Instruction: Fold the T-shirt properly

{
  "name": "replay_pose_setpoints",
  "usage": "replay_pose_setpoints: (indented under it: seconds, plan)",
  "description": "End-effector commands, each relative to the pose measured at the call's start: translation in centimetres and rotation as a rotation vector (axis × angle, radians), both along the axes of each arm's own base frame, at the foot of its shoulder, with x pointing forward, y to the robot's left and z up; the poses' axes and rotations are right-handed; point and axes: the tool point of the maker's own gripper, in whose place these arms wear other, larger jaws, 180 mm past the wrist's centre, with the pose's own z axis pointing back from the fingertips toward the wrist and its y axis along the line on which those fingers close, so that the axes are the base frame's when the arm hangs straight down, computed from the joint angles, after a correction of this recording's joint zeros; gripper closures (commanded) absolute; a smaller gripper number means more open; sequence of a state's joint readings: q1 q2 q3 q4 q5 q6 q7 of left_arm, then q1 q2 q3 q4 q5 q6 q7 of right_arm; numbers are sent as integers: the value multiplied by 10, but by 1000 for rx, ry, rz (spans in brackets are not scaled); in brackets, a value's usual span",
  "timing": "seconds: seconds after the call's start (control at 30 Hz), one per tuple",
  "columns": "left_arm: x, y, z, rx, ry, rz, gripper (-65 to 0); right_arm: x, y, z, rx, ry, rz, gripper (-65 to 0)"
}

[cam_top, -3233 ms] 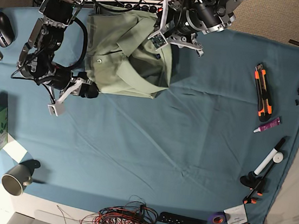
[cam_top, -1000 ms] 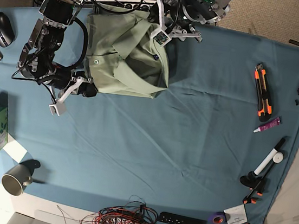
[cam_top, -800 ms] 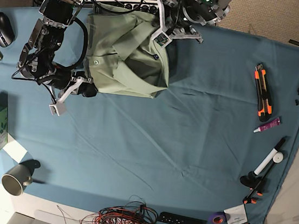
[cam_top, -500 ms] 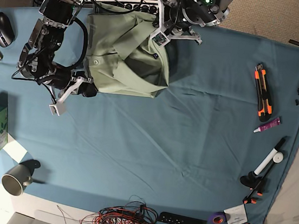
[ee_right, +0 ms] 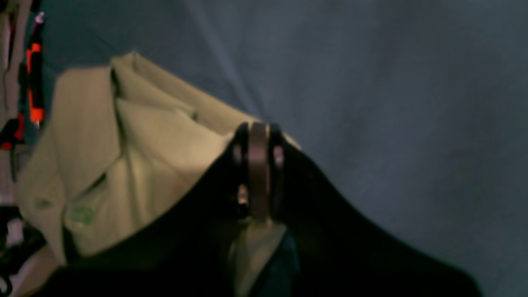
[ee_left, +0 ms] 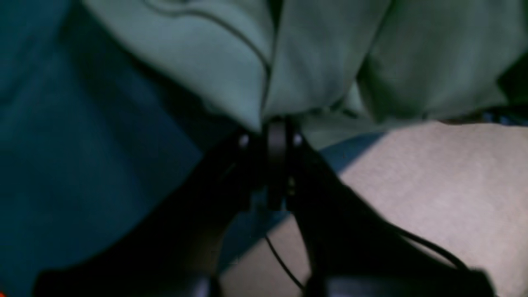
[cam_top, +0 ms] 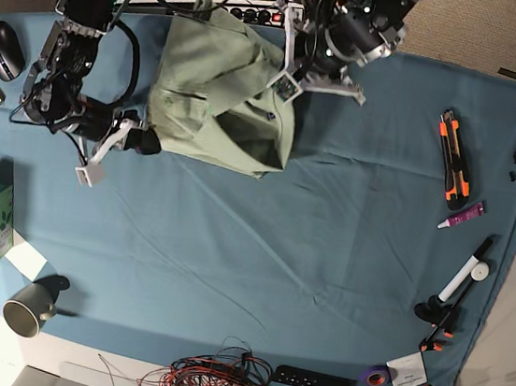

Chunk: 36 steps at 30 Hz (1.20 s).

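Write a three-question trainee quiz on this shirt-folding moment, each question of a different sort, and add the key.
1. True or false: the left gripper is shut on an edge of the T-shirt.
2. Multiple choice: in the base view, where does the computer mouse lie? A) near the blue table cloth's left edge, B) on the shirt, C) beside the orange utility knife.
3. Fill in: the right gripper is pinching a ____ of the shirt.

Key: 1 true; 2 A; 3 corner (the fabric comes to a point at its closed jaws in the right wrist view).
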State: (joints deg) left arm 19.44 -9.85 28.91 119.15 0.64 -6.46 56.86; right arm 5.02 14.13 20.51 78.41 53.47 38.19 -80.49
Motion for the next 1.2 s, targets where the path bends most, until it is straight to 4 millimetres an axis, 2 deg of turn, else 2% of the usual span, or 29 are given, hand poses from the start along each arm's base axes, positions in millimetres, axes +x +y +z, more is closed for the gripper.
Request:
replay_pose_setpoints:
  seconds: [0.0,0.23,0.57,0.67,0.83,0.97,1.17]
  plan:
    - [9,-4,8,-24,-37,1,0,8,-3,14,10,-50,-2,0]
    - [34,-2,4,11,-75,-3,0,-12,7,13,60,-63,27,0]
    - [64,15,14,59,-165,-6,0,-59,21,33,-61,-126,122,0]
    - [81,21,15,47,-184,18,0,-75,25,31,-70,-110,137,0]
    - [111,28,3,59,-156,7,0,-96,42,19,-15,-64,125,0]
    - [143,34,4,99,-180,7,0,-99,64,17,56,-62,101,0]
    - [189,40,17,116,-208,14,0,-96,95,19,160,-78,58,0]
